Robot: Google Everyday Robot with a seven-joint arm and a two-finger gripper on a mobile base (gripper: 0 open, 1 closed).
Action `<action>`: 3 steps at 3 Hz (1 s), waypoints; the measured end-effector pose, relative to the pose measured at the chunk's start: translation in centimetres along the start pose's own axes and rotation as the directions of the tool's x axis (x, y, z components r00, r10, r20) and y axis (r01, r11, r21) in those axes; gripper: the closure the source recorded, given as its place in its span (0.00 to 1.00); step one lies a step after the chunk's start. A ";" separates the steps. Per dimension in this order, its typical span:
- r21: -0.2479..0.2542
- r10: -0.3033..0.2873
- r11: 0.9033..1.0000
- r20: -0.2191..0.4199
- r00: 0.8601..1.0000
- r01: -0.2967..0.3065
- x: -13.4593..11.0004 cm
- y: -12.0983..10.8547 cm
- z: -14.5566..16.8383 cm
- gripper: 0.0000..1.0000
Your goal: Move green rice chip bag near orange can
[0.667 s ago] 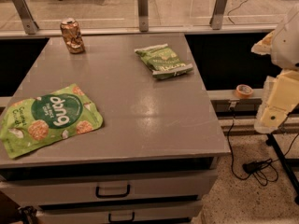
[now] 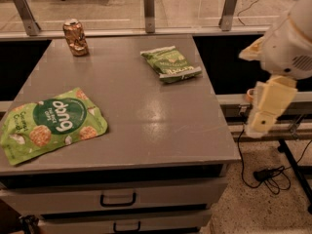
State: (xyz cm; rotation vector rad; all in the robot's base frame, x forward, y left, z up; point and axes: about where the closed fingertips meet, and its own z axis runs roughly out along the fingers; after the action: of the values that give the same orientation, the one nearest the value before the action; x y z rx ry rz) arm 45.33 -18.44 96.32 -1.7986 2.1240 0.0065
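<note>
The green rice chip bag (image 2: 51,122) lies flat at the table's front left corner, a large bright green pouch with a dark green circle and white "dang" lettering. The orange can (image 2: 75,37) stands upright at the table's back left, dented, copper-orange with a silver top. The bag and the can are well apart. My gripper (image 2: 265,108) hangs at the end of the cream arm, off the table's right edge and above the floor, far from both things.
A smaller, duller green bag (image 2: 170,64) lies at the back right of the grey table (image 2: 146,121). Drawers with handles (image 2: 118,199) are below the front edge. A railing with posts runs behind. Cables (image 2: 265,172) lie on the floor at right.
My arm and gripper have moved left, closer to the table's right edge. The bags and the can have not moved.
</note>
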 end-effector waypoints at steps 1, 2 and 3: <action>-0.096 -0.152 0.981 0.179 0.972 0.171 -7.0 -0.4 5.5 0.00; -0.142 -0.258 0.936 0.348 0.901 0.323 -14.5 0.5 9.0 0.00; -0.151 -0.272 0.925 0.379 0.885 0.349 -15.7 0.9 9.6 0.00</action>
State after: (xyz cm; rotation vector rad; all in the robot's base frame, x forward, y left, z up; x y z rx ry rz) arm 49.03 -1.09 91.42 -2.0637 1.6175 0.4604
